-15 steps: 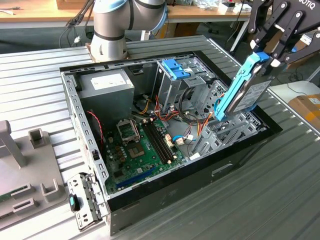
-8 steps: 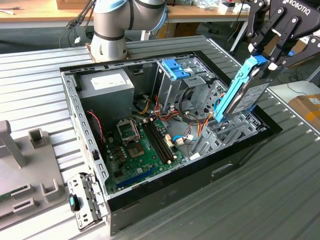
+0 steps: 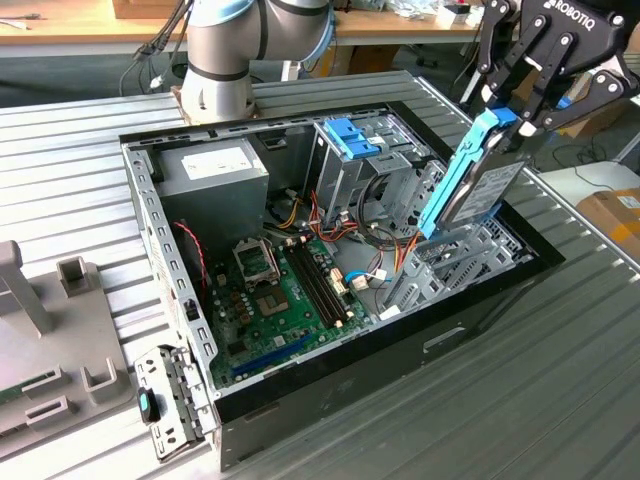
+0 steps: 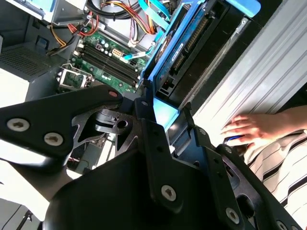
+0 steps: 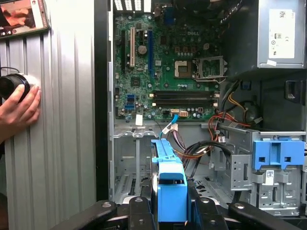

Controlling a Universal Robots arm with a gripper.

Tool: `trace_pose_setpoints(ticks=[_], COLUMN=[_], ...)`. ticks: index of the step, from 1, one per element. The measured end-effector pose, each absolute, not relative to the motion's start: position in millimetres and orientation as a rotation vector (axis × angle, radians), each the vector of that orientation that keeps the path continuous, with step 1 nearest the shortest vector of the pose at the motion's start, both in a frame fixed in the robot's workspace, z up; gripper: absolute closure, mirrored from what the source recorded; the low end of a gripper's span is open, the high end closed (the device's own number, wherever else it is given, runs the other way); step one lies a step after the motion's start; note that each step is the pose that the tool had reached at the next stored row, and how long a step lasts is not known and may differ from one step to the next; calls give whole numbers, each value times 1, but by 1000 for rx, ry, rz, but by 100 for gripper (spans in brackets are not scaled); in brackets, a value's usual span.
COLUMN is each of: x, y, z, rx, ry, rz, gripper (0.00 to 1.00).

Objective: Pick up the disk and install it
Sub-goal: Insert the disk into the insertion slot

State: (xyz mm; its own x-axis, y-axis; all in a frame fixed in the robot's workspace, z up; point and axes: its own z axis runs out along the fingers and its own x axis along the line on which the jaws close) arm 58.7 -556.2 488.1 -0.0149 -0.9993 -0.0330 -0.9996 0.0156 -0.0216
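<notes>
Over your ribbed metal worktop (image 3: 580,400) the gripper (image 3: 505,120) has its jaws clamped on the tilted disk (image 3: 478,185); the first wrist view adds a person's hand (image 5: 19,110) there.

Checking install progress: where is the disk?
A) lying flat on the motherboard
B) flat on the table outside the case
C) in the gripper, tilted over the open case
C: the gripper is shut on the top edge of the disk, which stands tilted over the case.
</notes>
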Motion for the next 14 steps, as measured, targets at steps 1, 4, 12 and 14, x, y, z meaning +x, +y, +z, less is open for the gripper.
trace_pose_setpoints(ticks=[1,4,12,14], x=[59,59,62,63], y=[-556,-556,-569,-570], z=[487,487,484,480], rx=[-2177,-2177,-2177,-2178], ry=[2211,2211,2211,2211], rz=[12,12,13,13], gripper=[64,64,64,64])
